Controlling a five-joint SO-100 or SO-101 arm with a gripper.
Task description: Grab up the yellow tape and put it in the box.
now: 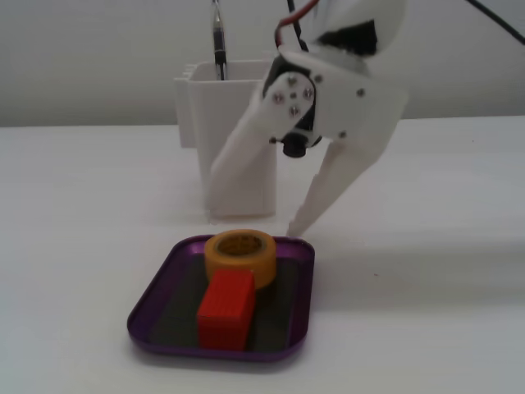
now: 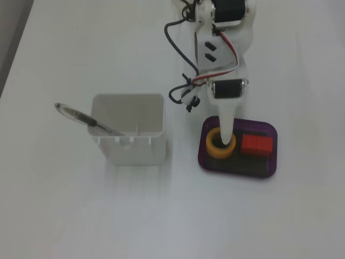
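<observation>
Side-on fixed view. I read the gripper (image 1: 254,205) as spread wide: one white finger (image 1: 238,152) angles off toward the white square container (image 1: 234,131), the other finger (image 1: 328,193) points down, its tip at the far rim of the purple tray (image 1: 148,308). Nothing sits between the fingers. The yellow tape roll (image 1: 240,256) lies flat on the tray's dark floor with its hollow core facing up, at the far end of the tray. It sits below the open claw and slightly nearer this camera. The red block (image 1: 225,308) lies directly in front of the roll — I cannot tell whether they touch or only overlap in this line of sight.

Top-down fixed view. The roll (image 2: 221,144) occupies the left part of the tray (image 2: 267,171), with the red block (image 2: 256,144) just beside it on the right, a thin gap showing. One white finger (image 2: 226,118) overlaps the roll's core from above; this view alone does not show height, so I rely on the side-on view, where the claw is clear of the roll. A pen (image 2: 86,120) leans in the white container (image 2: 129,135), well left of the tray.

Judgement: the roll lies straight beneath the claw with its axis vertical, so the clean exit is upward — a sideways move risks dragging the ring.
</observation>
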